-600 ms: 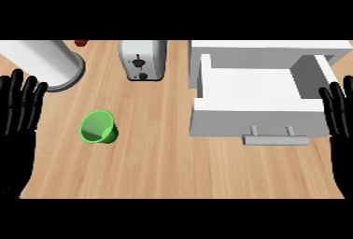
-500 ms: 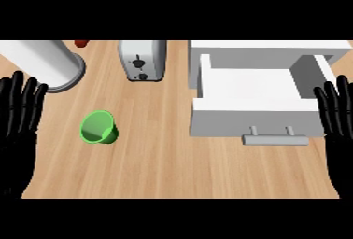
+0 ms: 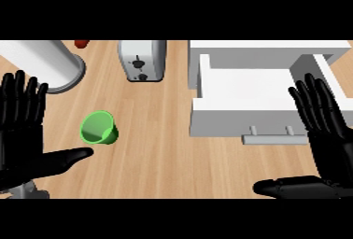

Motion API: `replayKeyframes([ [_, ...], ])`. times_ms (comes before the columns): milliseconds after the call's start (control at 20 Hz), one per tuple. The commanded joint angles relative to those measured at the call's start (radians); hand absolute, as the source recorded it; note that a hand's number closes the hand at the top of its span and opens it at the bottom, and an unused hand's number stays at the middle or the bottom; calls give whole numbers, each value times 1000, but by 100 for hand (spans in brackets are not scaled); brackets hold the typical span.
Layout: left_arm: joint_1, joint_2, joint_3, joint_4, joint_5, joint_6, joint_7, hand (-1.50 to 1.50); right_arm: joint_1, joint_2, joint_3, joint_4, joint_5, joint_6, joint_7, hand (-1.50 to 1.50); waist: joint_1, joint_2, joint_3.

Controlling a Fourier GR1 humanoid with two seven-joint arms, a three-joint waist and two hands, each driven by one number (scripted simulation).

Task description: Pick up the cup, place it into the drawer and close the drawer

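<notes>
A green cup [image 3: 100, 128] stands upright on the wooden counter, left of centre, its mouth facing up. To the right stands a white drawer [image 3: 248, 95], pulled open, with a grey handle [image 3: 274, 138] on its front. My left hand [image 3: 24, 135] is open at the left edge, its thumb reaching just below the cup without touching it. My right hand [image 3: 328, 140] is open at the right edge, fingers overlapping the drawer's right side, thumb stretched low along the counter. Nothing is held.
A grey toaster [image 3: 142, 59] stands at the back, centre. A large white cylinder [image 3: 43, 60] occupies the back left corner, with a small red object [image 3: 81, 43] behind it. Bare wood lies between cup and drawer.
Both hands have come further into view from the sides, moving inward and up, with thumbs now showing. The cup and drawer have not moved.
</notes>
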Motion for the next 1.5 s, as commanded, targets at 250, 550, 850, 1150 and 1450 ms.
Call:
replayKeyframes([
  [250,-6,49,110,217,66,-31,-78,-150,-74,-29,-65,63,-81,67,45,-150,-2,-2,1],
  [550,-11,36,104,363,50,-27,-156,-150,-248,-35,-92,189,-54,51,62,-150,2,-1,1],
  [850,8,54,160,584,57,-60,-325,-150,-143,-31,-91,83,-64,70,57,-150,-4,-2,0],
  [1150,-89,53,183,895,34,-42,-485,-150,-202,-41,-123,200,-43,84,-24,-150,-5,0,0],
  [1450,-172,118,227,1145,32,-56,-643,-150,-238,-77,-163,116,-110,102,100,-150,-9,-1,0],
])
